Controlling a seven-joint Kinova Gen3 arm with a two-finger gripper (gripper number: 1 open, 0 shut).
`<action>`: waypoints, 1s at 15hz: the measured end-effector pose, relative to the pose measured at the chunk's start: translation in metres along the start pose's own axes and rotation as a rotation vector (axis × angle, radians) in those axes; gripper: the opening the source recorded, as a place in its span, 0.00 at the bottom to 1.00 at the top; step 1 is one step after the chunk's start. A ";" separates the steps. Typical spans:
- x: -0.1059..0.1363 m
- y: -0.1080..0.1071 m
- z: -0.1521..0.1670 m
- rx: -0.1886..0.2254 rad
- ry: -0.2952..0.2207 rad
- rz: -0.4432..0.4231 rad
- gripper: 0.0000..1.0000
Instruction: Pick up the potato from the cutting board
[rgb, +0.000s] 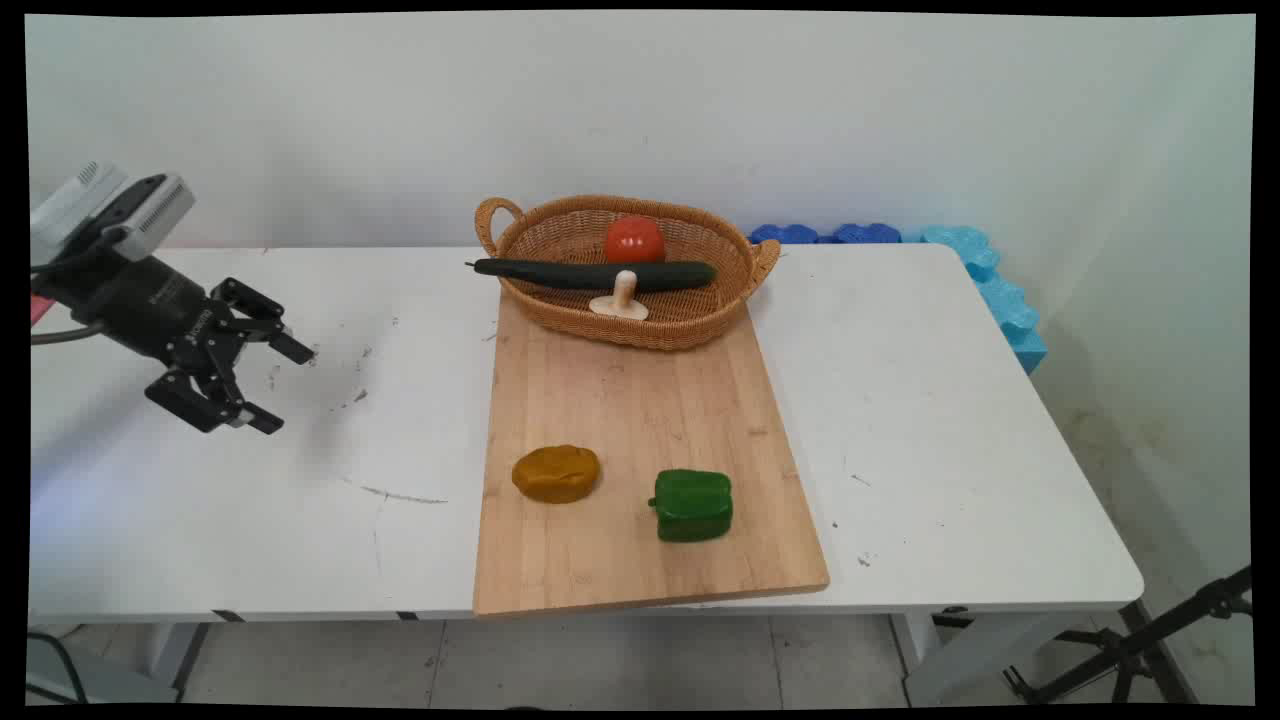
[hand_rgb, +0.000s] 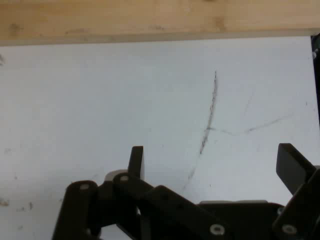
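Gripper (rgb: 268, 385) hung above the table's (rgb: 930, 420) left side, jaws spread wide and holding nothing, well apart from the cutting board (rgb: 640, 420). On the board's near end lay a brown potato (rgb: 556, 473) and a green pepper (rgb: 692, 505); the basket (rgb: 640, 328) at its far end held cucumber (rgb: 595, 274), tomato (rgb: 634, 240) and mushroom (rgb: 620, 298). A low sweep could probably scrape the scuffed tabletop.

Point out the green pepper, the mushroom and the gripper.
green pepper (rgb: 692, 506): main view, middle of its body, on the cutting board.
mushroom (rgb: 622, 297): main view, its pale stem, inside the basket.
gripper (rgb: 284, 386): main view, midway between its open fingertips.
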 end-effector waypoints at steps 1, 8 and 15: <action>0.003 0.000 0.002 -0.001 0.001 0.000 1.00; 0.045 0.008 0.029 -0.023 0.024 -0.019 1.00; 0.103 0.024 0.088 -0.048 0.047 -0.051 1.00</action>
